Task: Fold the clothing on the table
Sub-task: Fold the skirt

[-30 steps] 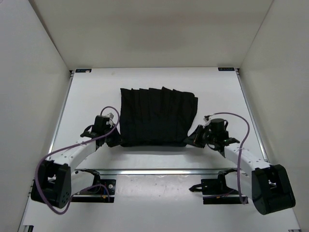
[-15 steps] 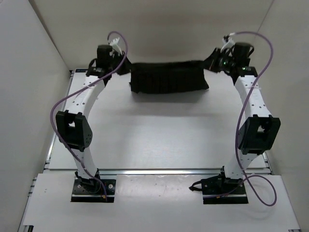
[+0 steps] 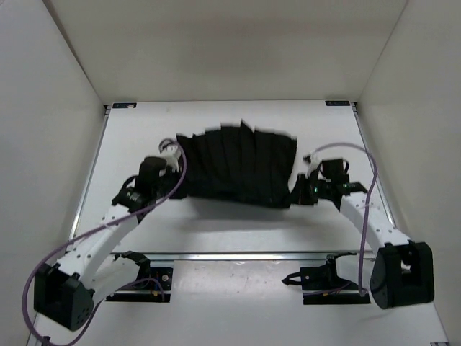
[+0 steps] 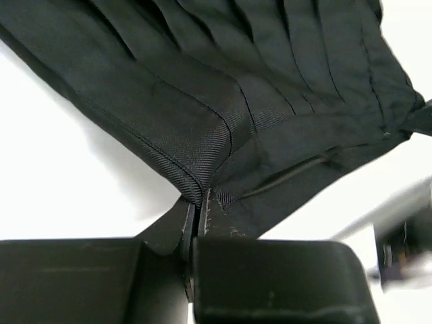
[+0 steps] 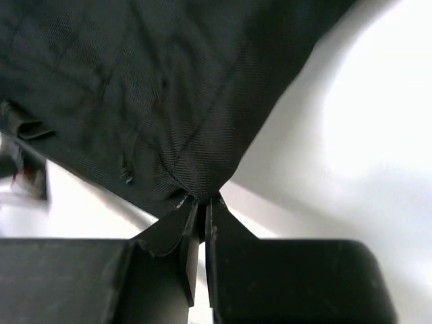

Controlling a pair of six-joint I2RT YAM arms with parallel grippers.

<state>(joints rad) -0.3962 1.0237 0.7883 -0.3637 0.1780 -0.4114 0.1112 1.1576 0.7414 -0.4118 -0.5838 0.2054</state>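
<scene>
The clothing (image 3: 238,169) is a big black cloth with long folds running down it. It is over the middle of the white table (image 3: 230,231), and it hangs between the two arms like a little hammock. The left gripper (image 4: 196,210) is at the left side of the cloth. Its two jaws are pressed tight together with a corner of the black cloth pinched between them. From the left wrist camera you can see the cloth bunch up right at the tips and then spread out wide, with the folds fanning away. The right gripper (image 5: 200,202) is at the near right corner of the cloth. Its jaws are squeezed shut too, with a little peak of cloth caught between them. The cloth goes up and away from that pinch. Under both pinched corners you can see white table and a soft gray shadow, so those corners are up off the table. The far edge of the cloth looks blurry from the top camera, and I cannot tell if it touches the table. Both arms are bent low and reach in toward the cloth from each side. A purple cable (image 3: 178,176) loops along the left arm, and another purple cable (image 3: 360,155) loops along the right arm. A shiny rail (image 3: 238,256) runs across the near edge of the table, just in front of the arm bases. White walls (image 3: 216,50) stand around the table.
</scene>
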